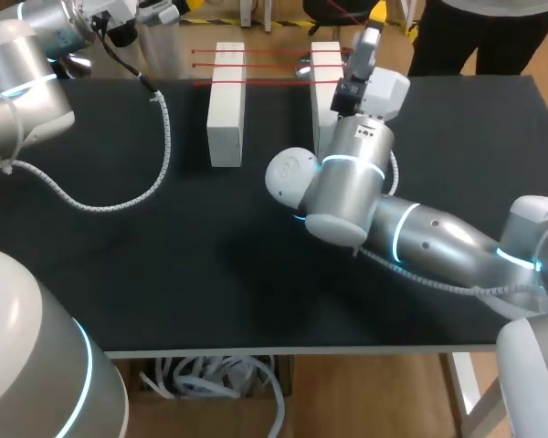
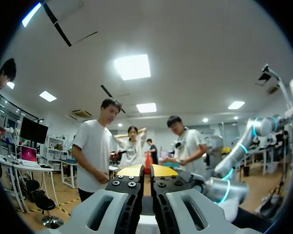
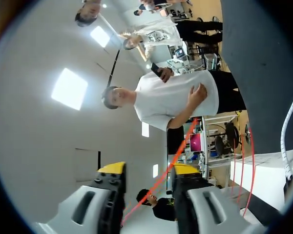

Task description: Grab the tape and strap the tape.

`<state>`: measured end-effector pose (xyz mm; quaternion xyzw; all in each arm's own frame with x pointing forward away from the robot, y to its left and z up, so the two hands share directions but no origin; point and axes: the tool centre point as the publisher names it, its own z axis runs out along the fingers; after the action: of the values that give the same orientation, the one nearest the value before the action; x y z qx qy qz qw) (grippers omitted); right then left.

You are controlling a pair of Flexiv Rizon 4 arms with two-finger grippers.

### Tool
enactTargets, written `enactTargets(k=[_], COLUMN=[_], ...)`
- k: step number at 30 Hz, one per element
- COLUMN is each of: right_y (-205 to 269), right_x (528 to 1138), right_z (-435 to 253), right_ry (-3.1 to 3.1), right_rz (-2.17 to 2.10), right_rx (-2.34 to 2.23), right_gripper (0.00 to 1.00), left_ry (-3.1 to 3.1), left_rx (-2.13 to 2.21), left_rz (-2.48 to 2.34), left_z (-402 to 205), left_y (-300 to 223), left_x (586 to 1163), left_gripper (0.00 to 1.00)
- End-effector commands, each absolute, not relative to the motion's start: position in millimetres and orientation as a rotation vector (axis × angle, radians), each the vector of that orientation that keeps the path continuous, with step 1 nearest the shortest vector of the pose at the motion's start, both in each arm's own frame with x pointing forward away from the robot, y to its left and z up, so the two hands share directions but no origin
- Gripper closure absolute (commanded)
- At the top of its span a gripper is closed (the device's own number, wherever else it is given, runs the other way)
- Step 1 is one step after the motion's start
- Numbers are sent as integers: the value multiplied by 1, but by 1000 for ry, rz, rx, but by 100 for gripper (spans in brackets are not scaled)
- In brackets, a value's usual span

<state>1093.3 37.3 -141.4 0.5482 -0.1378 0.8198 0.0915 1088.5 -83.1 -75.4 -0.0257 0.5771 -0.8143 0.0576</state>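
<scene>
Right end effector (image 3: pixel 149 169) is partly open and closing. One red tape strand (image 3: pixel 172 160) runs diagonally through the gap between its fingers, and neither yellow tip looks to be touching it, so it's not gripped yet. My read: it straddles the strand so that one close pinches it.

The rest of the red tape (image 1: pixel 274 66) runs as three parallel lines between two white blocks (image 1: pixel 226 109) on the tabletop (image 1: pixel 210 265). The right end effector sits at the far one (image 1: pixel 324 59), fingers pointing up and away. Three more strands run just beside it, over that block, so drifting sideways risks snagging the wrong one.

Left end effector (image 2: pixel 147 170) has its tips narrow, nearly together, with red tape held. It points out into the room, holding the tape still. Its spiral cable conduit (image 1: pixel 119 199) lies on the tabletop, well apart from the blocks and not obstructing. The right arm's own wrist (image 1: pixel 347 173) hides the lower part of the block beneath it.
</scene>
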Motion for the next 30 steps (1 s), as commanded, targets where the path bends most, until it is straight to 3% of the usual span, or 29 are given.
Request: enactTargets(k=[1, 20, 30], right_y=[36, 35, 33], right_x=[1097, 1094, 1090], right_z=[-143, -142, -140], right_ry=[-409, -370, -313], right_rz=[2439, 2437, 2427], right_rx=[1614, 1613, 1611], right_gripper=[100, 100, 100], left_ry=[1748, 1748, 2063], left_rx=[-81, -81, 88], left_rz=[-2466, -2466, -2091], left_z=[-75, -75, -55], left_y=[-83, -83, -73], left_x=[1088, 1088, 1098], left_gripper=[100, 100, 100])
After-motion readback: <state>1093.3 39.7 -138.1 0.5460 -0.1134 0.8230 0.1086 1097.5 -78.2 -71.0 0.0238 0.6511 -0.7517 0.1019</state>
